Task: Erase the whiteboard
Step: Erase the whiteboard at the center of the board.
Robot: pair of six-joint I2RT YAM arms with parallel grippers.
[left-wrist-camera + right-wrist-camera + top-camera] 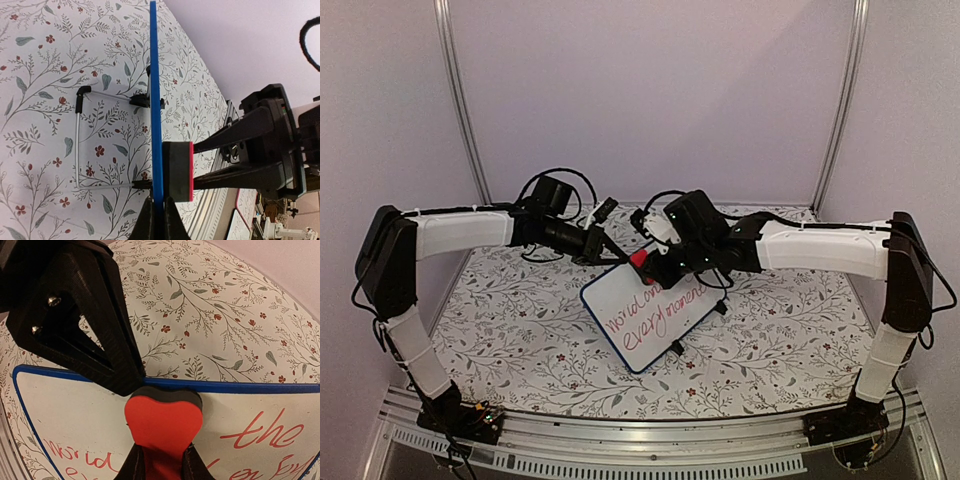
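The whiteboard (642, 303) stands tilted mid-table on its wire stand (78, 145), with red handwriting across it. My left gripper (608, 256) is shut on its blue top edge; in the left wrist view the frame (155, 75) runs edge-on between the closed fingertips (159, 216). My right gripper (658, 266) is shut on a red eraser (639, 260) with a dark felt face. The eraser (164, 421) presses against the board (75, 410) just below the top frame, beside the left gripper (120, 375). In the left wrist view the felt (176, 170) touches the board face.
The board stands on a floral tablecloth (520, 320). A metal rail (650, 440) runs along the near edge, and two upright posts (460, 100) stand at the back corners. Cables loop above both wrists.
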